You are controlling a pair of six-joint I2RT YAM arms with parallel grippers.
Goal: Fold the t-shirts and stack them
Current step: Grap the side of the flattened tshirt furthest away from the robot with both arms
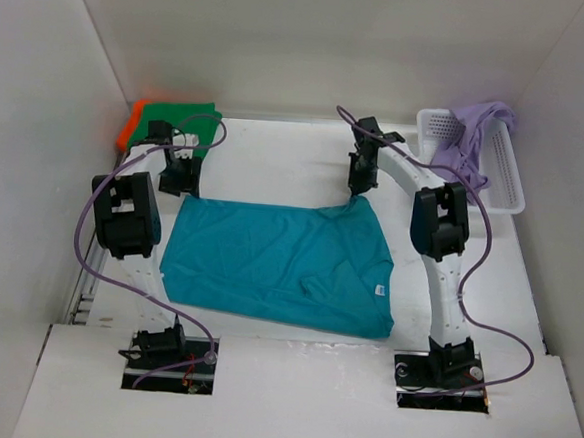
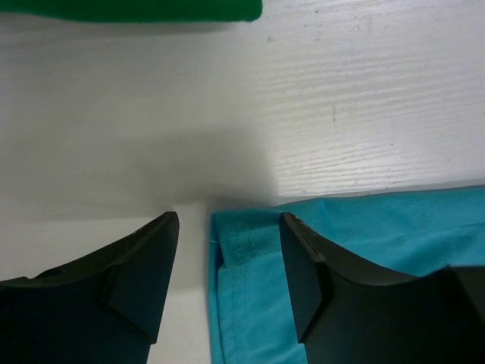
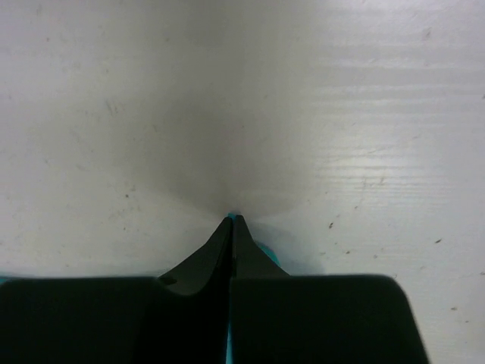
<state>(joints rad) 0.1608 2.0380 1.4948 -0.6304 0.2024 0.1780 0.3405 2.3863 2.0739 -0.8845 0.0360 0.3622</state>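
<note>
A teal t-shirt (image 1: 279, 263) lies spread flat in the middle of the table. My left gripper (image 1: 179, 183) stands at its far left corner. In the left wrist view that gripper (image 2: 229, 221) is open, its fingers astride the hemmed corner of the teal t-shirt (image 2: 250, 250). My right gripper (image 1: 357, 191) is at the far right corner, which is drawn up slightly. In the right wrist view it (image 3: 232, 220) is shut, with a sliver of the teal t-shirt (image 3: 267, 255) showing beside the fingers. A folded green t-shirt (image 1: 179, 116) rests on an orange one (image 1: 131, 126) at the back left.
A white mesh basket (image 1: 505, 184) stands at the back right with a lavender t-shirt (image 1: 479, 127) draped in it. White walls close in the table on three sides. The green t-shirt's edge (image 2: 151, 9) shows just beyond my left gripper.
</note>
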